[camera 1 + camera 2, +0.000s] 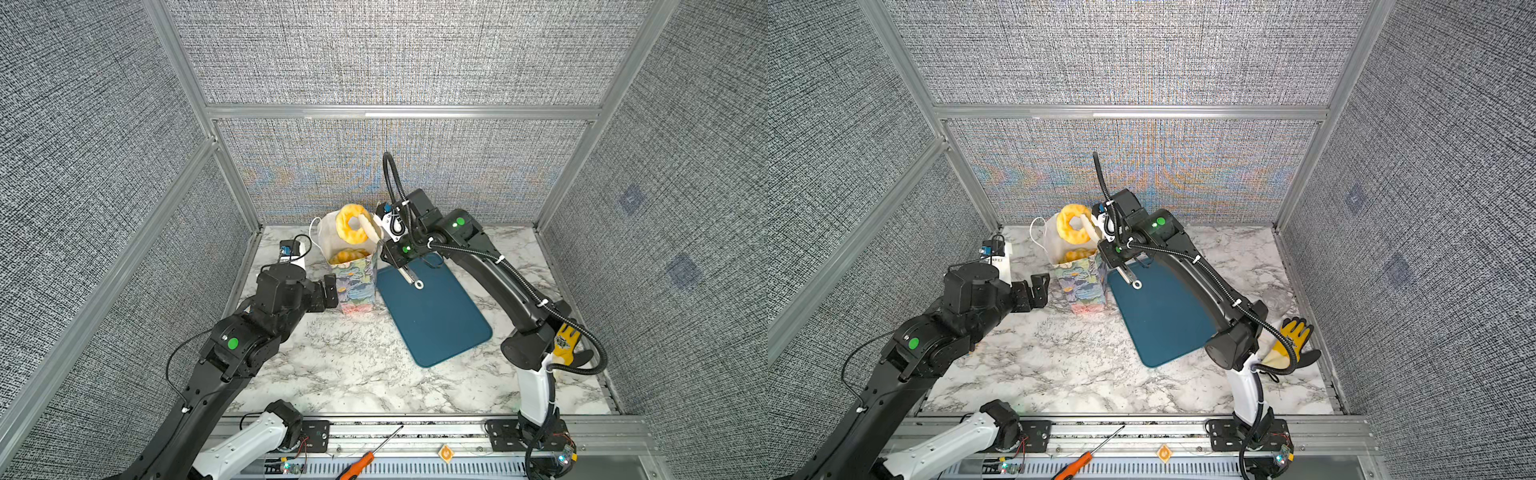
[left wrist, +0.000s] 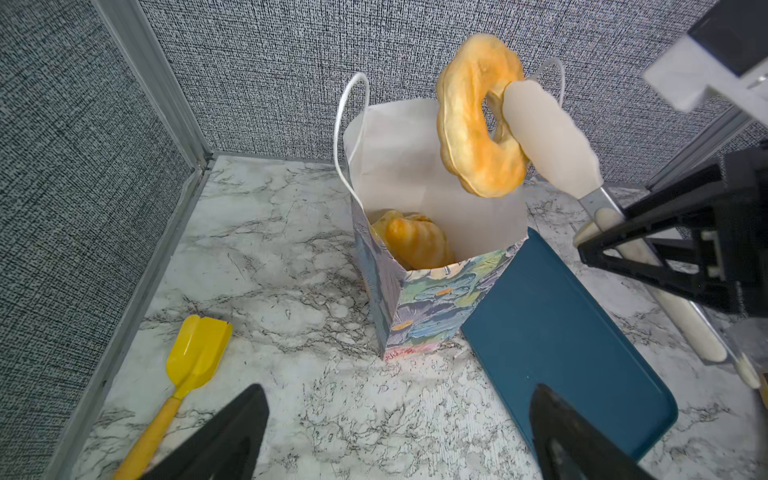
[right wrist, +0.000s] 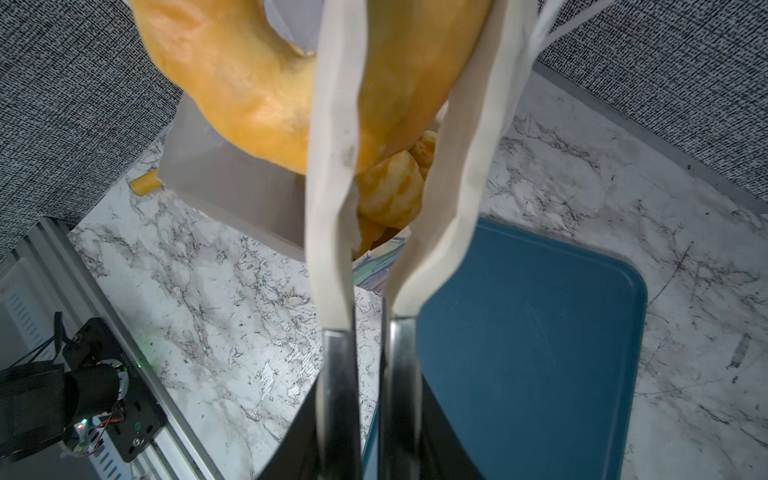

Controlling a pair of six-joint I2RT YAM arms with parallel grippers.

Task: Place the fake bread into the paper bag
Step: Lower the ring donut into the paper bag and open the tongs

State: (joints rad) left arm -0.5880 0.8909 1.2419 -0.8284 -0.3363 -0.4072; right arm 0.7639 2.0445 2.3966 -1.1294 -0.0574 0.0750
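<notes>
Golden ring doughnut [image 2: 461,137] in tongs [image 2: 548,137], floral bag [image 2: 432,307]

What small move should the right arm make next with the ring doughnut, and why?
Probably lower the tongs slightly, so the ring doughnut sinks into the paper bag before release. It hangs above the open top, pinched in tongs that the right gripper holds; a croissant already lies inside.
</notes>
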